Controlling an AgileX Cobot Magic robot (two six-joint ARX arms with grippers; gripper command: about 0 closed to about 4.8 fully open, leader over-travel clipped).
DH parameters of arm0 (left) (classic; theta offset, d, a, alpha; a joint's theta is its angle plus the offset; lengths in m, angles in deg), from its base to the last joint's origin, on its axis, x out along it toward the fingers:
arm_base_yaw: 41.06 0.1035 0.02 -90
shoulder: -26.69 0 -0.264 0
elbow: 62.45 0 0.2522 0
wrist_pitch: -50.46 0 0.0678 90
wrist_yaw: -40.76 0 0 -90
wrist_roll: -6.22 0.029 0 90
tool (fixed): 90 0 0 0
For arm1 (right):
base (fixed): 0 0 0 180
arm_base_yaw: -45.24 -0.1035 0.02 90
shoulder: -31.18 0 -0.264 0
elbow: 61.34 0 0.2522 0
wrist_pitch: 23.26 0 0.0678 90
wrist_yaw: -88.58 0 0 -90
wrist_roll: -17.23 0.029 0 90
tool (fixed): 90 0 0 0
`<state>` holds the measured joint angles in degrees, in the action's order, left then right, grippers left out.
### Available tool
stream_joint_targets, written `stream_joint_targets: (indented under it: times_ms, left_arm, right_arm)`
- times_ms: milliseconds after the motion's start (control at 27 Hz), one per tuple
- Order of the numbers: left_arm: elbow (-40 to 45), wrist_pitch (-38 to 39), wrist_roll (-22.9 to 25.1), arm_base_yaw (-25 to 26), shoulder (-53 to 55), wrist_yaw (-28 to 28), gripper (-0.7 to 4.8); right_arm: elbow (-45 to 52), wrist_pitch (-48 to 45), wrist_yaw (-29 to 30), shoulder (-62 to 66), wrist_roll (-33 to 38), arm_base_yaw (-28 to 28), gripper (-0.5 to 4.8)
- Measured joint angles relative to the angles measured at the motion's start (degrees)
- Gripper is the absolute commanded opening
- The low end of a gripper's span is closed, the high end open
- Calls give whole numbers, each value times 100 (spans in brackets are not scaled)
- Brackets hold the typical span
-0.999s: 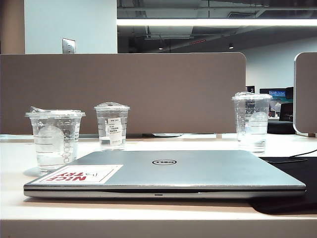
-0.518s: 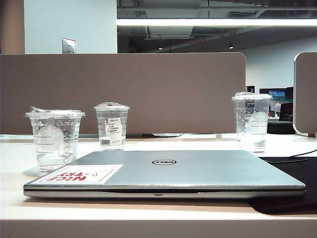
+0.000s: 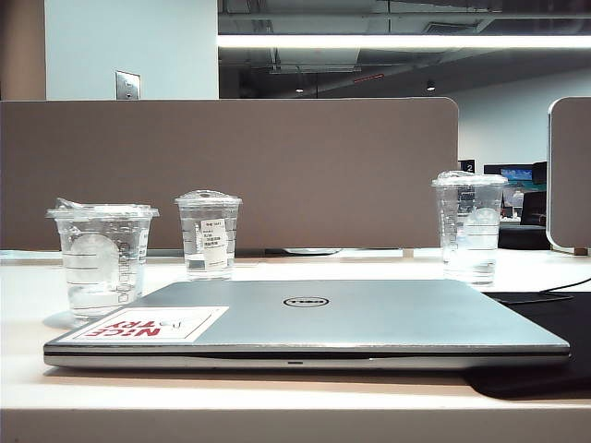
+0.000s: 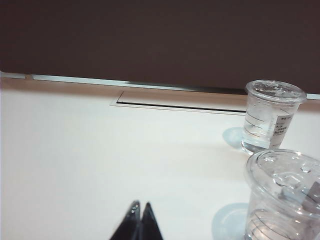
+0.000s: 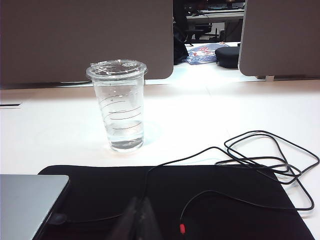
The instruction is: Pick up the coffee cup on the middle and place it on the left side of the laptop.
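Standing upright left of laptop [image 3: 314, 318], coffee cup [image 3: 102, 258], both tools shut

The laptop [image 3: 309, 323] lies closed at the table's [image 3: 277, 397] front. The coffee cup [image 3: 102, 260] stands just beside its left rear corner, perhaps touching it. The labelled cup [image 3: 209, 234] stands behind the laptop, right of the coffee cup. The tallest cup [image 3: 469, 227] stands behind the laptop's right end, behind the mat [image 5: 225, 200] holding a cable [image 5: 260, 160].

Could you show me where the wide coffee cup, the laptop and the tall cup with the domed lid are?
coffee cup [image 3: 102, 263]: exterior view, on its clear side wall.
laptop [image 3: 369, 318]: exterior view, on the bare silver lid.
tall cup with the domed lid [image 5: 120, 112]: right wrist view, on its side wall.
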<state>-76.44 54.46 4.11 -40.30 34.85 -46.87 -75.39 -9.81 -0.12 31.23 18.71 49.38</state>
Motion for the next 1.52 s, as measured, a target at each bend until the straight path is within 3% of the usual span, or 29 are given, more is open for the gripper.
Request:
stream_joint_targets:
  times_ms: [518, 1147, 1517]
  left_arm:
    - [0, 15, -7, 0, 0, 0, -4]
    - [0, 557, 105, 0, -811, -15, -4]
    - [0, 636, 345, 0, -811, -162, -4]
  right_arm:
    - [0, 0, -2, 0, 0, 0, -5]
    - [0, 24, 0, 0, 0, 2, -5]
    - [0, 24, 0, 0, 0, 2, -5]
